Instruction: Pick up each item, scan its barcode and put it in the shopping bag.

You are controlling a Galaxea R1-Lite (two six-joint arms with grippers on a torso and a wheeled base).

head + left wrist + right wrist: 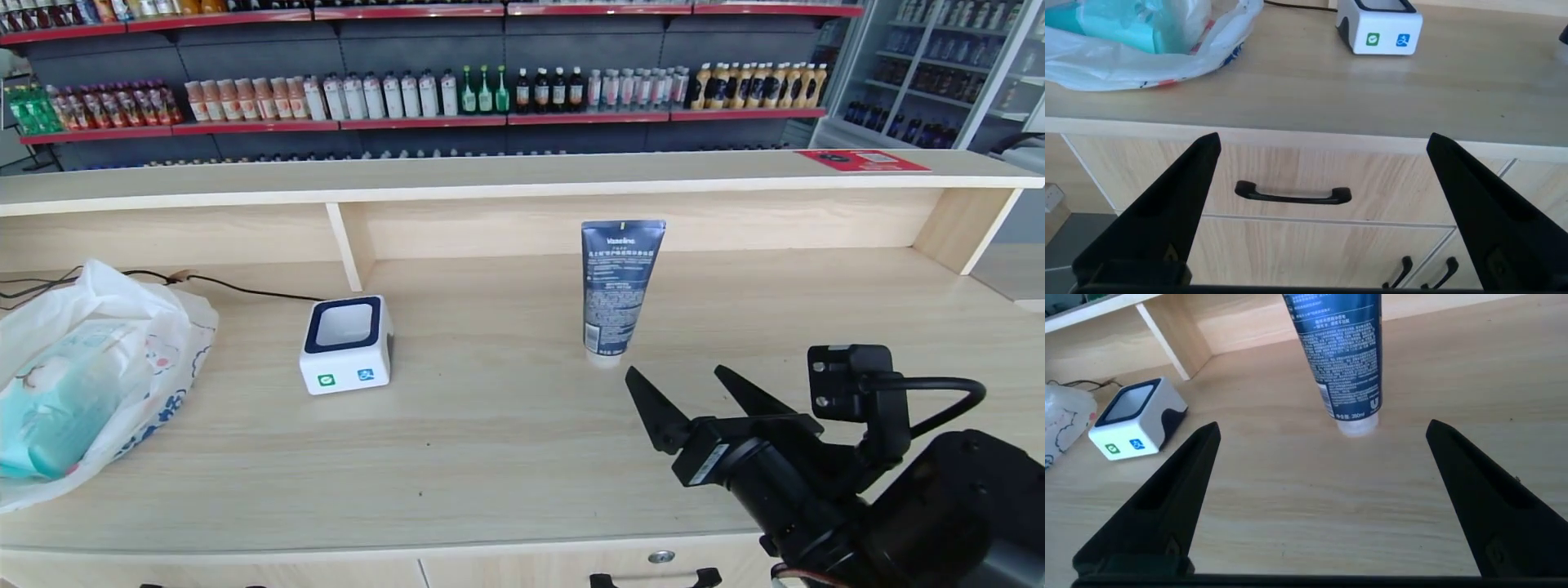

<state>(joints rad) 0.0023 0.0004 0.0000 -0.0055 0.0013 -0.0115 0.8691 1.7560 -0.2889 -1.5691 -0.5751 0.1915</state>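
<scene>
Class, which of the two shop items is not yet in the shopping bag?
The dark blue tube, standing on its cap by the right gripper; the teal pack lies inside the bag.

Lit brightly and evenly, daylight-soft, threw only faint shadows beside the tube (620,286) and the scanner (347,347), left a pale sheen on the counter (490,457), glared white off the scanner's top window and the bag (122,306), bowed the ledge (490,178) near the head view's edges.
</scene>
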